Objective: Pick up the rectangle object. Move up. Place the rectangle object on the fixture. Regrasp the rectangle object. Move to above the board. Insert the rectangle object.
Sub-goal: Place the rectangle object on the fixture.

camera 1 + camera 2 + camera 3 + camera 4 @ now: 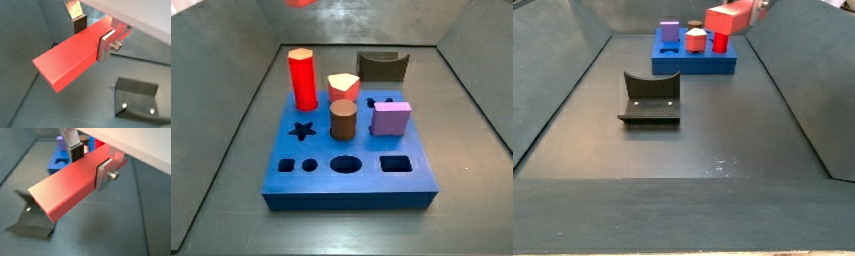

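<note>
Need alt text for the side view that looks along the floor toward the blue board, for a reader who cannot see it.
The gripper holds the rectangle object, a salmon-red bar, in the air at the upper right, in front of the board. The dark fixture stands alone on the grey floor nearer the camera. A purple cube and other pieces stand on the board.

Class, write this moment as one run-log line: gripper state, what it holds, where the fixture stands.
gripper: shut on rectangle object | position: raised above floor | fixture: on floor, nothing on it | board: square hole open
</note>
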Available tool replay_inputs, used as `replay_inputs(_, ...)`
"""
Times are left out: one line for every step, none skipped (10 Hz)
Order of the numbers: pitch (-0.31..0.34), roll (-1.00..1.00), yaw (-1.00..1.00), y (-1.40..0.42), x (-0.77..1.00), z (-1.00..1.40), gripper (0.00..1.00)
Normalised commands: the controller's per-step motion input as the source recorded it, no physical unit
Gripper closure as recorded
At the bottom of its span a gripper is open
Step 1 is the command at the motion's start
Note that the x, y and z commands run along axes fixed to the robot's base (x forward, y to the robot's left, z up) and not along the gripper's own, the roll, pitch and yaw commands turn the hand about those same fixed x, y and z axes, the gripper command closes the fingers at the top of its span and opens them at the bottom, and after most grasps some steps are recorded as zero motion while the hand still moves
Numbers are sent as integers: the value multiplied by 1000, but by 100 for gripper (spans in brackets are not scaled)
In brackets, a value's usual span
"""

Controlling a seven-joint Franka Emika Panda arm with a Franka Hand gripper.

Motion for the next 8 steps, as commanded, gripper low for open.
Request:
replay_inputs(-43,-114,1000,64,1000,1,100)
replay_inputs(-43,-131,1000,58,1000,-6,100)
replay_inputs(-43,-151,1000,52,1000,-10,100)
replay_inputs(-43,-185,1000,44,1000,-16,100)
replay_inputs(62,-1000,459,-93,1000,-154,100)
replay_inputs(67,-1000,351,-94,1000,-161,100)
replay_inputs(71,-1000,319,-65,1000,-146,100)
replay_inputs(84,-1000,287,-50,1000,-124,100)
